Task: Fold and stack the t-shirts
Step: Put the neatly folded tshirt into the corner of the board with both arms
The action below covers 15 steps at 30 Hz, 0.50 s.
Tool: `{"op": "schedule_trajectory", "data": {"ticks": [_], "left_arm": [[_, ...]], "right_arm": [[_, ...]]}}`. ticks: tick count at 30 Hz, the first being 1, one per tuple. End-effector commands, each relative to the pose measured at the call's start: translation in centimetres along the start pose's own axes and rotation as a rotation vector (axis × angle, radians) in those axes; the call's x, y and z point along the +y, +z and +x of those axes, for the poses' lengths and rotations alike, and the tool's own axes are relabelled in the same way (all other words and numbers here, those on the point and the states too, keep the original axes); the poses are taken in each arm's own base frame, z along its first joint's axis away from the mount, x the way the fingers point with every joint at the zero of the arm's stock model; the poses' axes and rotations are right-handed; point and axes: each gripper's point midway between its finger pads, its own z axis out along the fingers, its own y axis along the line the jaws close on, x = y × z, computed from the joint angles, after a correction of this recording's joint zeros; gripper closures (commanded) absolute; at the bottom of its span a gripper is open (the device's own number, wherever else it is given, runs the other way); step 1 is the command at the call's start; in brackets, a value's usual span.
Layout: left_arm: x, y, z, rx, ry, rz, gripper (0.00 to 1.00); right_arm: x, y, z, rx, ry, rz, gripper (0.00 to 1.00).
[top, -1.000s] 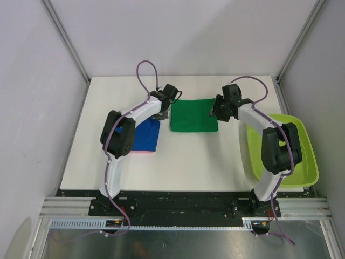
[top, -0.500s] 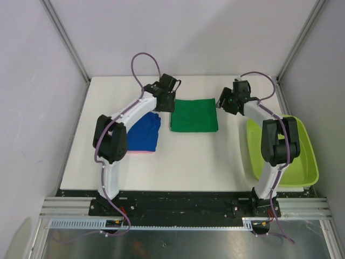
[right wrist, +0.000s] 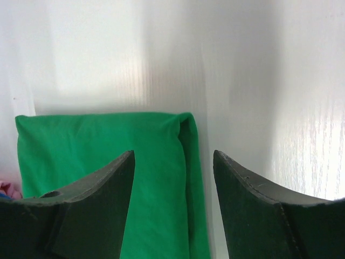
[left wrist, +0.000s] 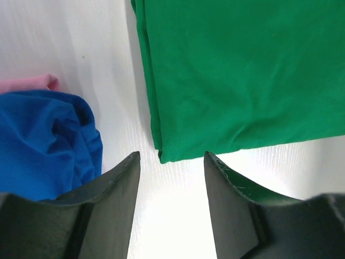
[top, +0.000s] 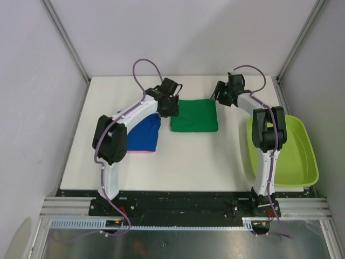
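from above, my left end effector (top: 170, 104) hangs at the left edge of the folded green t-shirt (top: 195, 116), which lies flat on the bench (top: 188, 162). the blue t-shirt (top: 143, 135) lies bunched just left of it. my right end effector (top: 220, 95) is by the green one's far right corner, with a lime tub (top: 302, 162) at the right. in my left wrist view the jaws stand apart and grip nothing, over a green corner, the blue cloth and its pink edge (left wrist: 32, 83) alongside. in my right wrist view the jaws are parted and empty above the green cloth.
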Motion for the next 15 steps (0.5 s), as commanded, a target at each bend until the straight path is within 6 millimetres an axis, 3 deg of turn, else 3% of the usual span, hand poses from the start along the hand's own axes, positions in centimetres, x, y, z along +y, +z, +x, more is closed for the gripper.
{"op": "schedule_trajectory", "data": {"ticks": [1, 8, 15], "left_arm": [[-1.3, 0.3, 0.6, 0.009, -0.052, 0.060, 0.44], [-1.5, 1.6, 2.2, 0.050, -0.082, 0.098, 0.44], [-1.1, 2.5, 3.2, 0.072, -0.112, 0.110, 0.45]], "right_arm": [[0.3, 1.3, -0.6, 0.008, -0.015, -0.032, 0.35], [-0.4, 3.2, 1.1, 0.063, -0.013, -0.025, 0.35], [0.3, 3.9, 3.4, 0.109, -0.037, -0.015, 0.37]]}}
